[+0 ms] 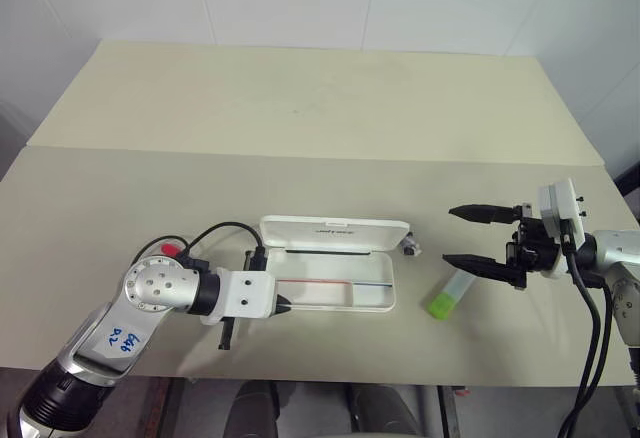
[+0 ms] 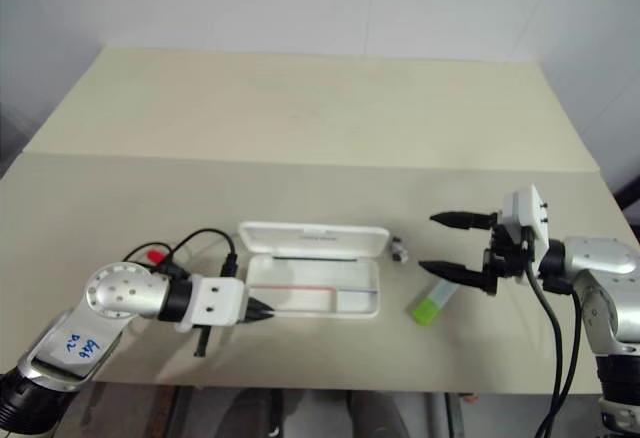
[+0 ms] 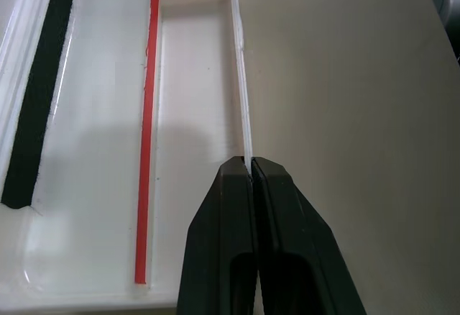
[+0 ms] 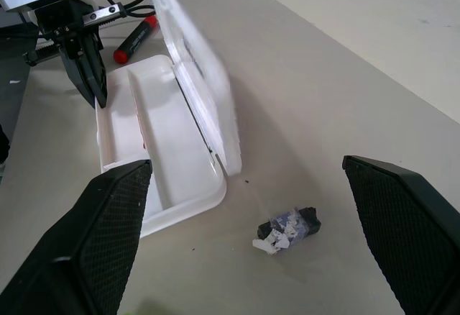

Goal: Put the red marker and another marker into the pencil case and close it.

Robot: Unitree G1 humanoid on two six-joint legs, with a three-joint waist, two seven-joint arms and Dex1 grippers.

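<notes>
Left claw (image 1: 281, 305) pressed together at the open pencil case (image 1: 335, 293) rim, right claw (image 1: 478, 238) spread above another marker (image 1: 448, 293); red marker (image 4: 135, 38) lies outside on the surface, so I reckon loading hasn't begun—next, grasp one.

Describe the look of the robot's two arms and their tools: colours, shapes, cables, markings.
Both arms are silver metal with rounded joints. The left arm carries a white label with blue handwriting and a looping black cable; its white wrist block ends in the left tool, black and pointed. The right tool has two long, tapered black fingers with textured pads, a white wrist block and black cables.
</notes>
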